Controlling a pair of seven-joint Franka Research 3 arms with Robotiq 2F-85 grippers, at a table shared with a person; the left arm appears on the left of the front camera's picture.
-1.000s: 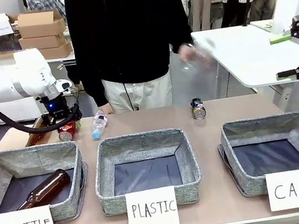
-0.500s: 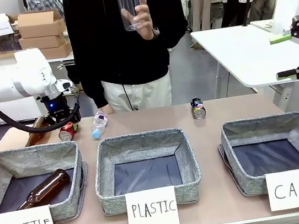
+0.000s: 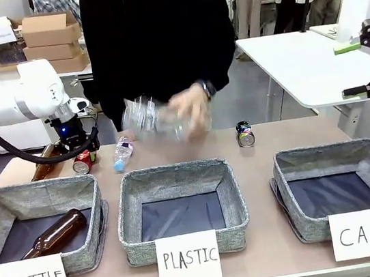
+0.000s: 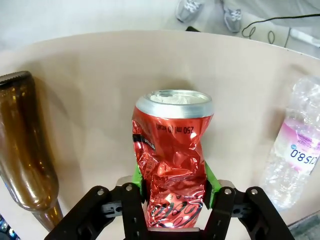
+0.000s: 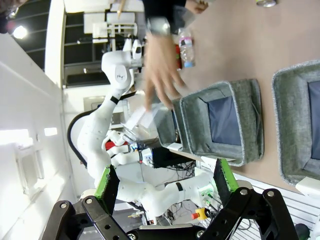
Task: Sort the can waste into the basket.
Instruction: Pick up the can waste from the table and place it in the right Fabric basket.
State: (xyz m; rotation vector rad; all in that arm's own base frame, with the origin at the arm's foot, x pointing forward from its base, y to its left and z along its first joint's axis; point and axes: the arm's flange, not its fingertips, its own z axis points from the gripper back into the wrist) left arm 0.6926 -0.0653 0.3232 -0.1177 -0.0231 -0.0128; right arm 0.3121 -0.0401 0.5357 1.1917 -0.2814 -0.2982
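On the table's far left, the left arm's fingers clench one dented shiny red metal can. The second can, silver with dark print, lies behind the gap between the grey fabric baskets marked PLASTIC and CAN. Of three baskets, the BOTTLE one holds one brown glass bottle. The right arm's fingers stand released.

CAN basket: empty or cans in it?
Empty: front view shows bare dark lining in the CAN basket. The left gripper is shut on the red can; the silver can lies on the table.
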